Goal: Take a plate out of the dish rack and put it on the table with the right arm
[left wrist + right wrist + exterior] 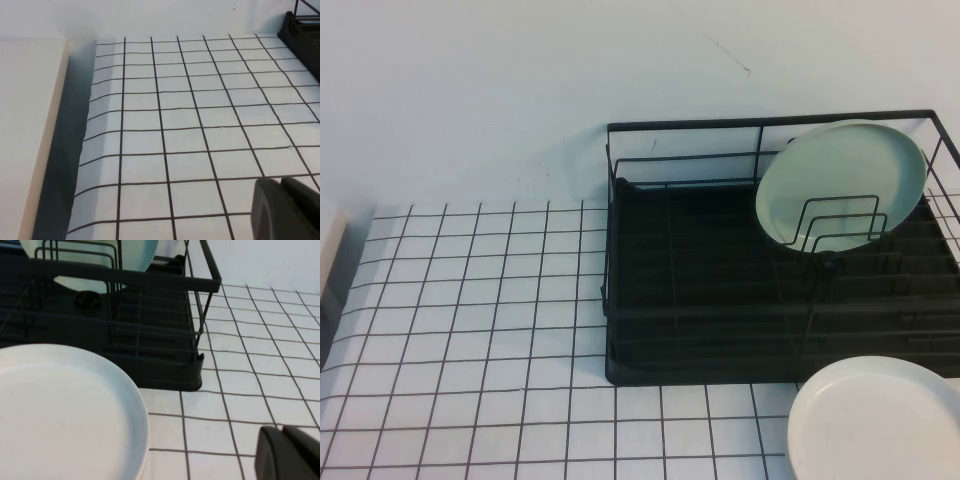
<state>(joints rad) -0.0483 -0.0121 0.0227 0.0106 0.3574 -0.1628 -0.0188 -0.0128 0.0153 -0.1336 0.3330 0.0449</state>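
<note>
Count: two plates, one rack. One mint-green plate point(840, 185) stands tilted on edge against the upright wire dividers at the far right of the dish rack point(700, 300). One white plate point(880, 420) lies flat on the table point(470, 330), at the near right, just in front of the rack's near edge.

Right gripper point(290, 454): over the table near the rack's right corner, beside the white plate; fingers together, holding nothing. Left gripper point(285, 207): over bare grid at the far left; cannot tell its state.

Surface: white with a thin black grid. Plain pale wall behind.
</note>
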